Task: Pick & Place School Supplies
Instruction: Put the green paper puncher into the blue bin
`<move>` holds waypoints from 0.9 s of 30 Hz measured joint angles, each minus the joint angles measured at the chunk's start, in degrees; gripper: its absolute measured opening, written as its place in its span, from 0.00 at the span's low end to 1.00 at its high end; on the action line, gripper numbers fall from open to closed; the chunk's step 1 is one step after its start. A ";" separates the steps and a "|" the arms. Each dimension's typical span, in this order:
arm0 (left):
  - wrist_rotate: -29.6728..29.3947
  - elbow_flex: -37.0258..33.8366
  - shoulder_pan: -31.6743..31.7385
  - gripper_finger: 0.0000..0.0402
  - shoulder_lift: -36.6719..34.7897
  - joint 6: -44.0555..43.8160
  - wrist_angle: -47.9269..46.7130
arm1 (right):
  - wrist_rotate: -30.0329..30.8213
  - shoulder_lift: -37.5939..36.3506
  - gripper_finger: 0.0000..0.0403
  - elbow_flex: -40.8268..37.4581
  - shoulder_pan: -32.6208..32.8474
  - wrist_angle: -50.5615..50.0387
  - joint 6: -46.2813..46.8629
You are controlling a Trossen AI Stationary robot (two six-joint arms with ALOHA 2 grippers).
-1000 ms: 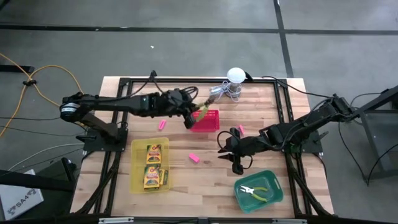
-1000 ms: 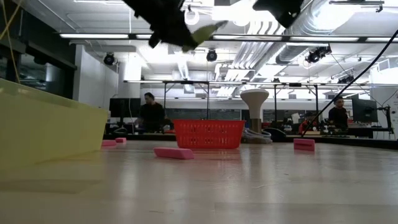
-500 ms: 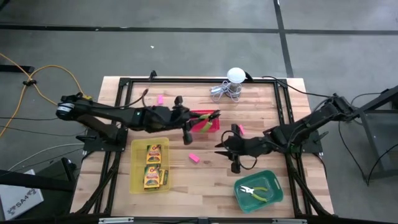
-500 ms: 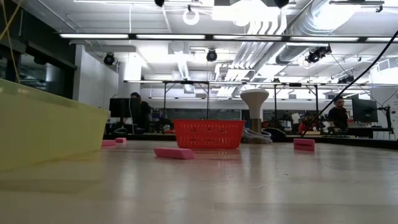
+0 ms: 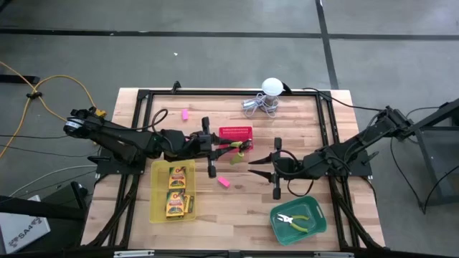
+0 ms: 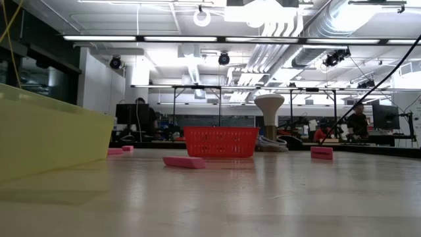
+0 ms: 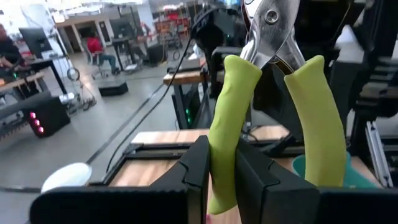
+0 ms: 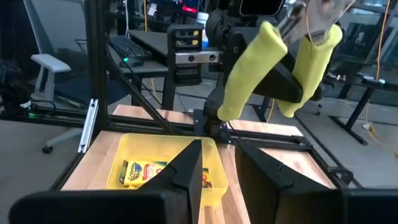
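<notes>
My left gripper (image 5: 219, 149) (image 7: 221, 162) is near the table's middle, just on the near side of the red basket (image 5: 236, 134), shut on small pliers (image 5: 235, 148) (image 8: 273, 56) with yellow-green handles. The pliers' metal jaws (image 7: 273, 25) point up. My right gripper (image 5: 252, 163) (image 8: 221, 155) is open and faces the pliers from the right, a short way off. A second pair of pliers (image 5: 295, 221) lies in the green tray (image 5: 315, 208). Crayon boxes (image 5: 174, 190) lie in the yellow tray (image 5: 155, 193). Pink erasers (image 5: 223, 182) (image 5: 184, 114) lie on the table. My left gripper pinches one yellow-green handle (image 7: 222, 130) of the pliers between its two fingers (image 7: 196, 168), near that handle's free end. The fingers lie across the handle, coming level from the table's left. The other handle (image 7: 317, 124) is free. The pliers are lifted clear of the table, jaws up.
A white ball with coiled wire (image 5: 269, 93) stands at the far edge. In the low view the red basket (image 6: 220, 141), pink erasers (image 6: 183, 161) (image 6: 321, 151) and the yellow tray's wall (image 6: 46, 131) show. People are in the room behind. Bare wood lies between the trays.
My left gripper, holding the pliers throughout, has drawn back from above the red basket toward the near edge and left the top of the low view; the pliers now point up. My right gripper has risen and tilted.
</notes>
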 joint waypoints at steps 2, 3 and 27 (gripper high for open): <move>0.02 0.00 0.00 0.10 0.04 0.27 1.07 | -0.01 0.00 0.21 0.00 -0.27 0.61 -0.47; 0.02 0.00 0.02 0.10 0.22 0.29 1.59 | -0.05 0.00 0.21 0.00 -0.50 0.80 -0.48; 1.07 0.00 0.70 0.10 2.58 2.36 4.61 | -10.84 0.00 0.29 0.00 -5.51 3.30 -2.39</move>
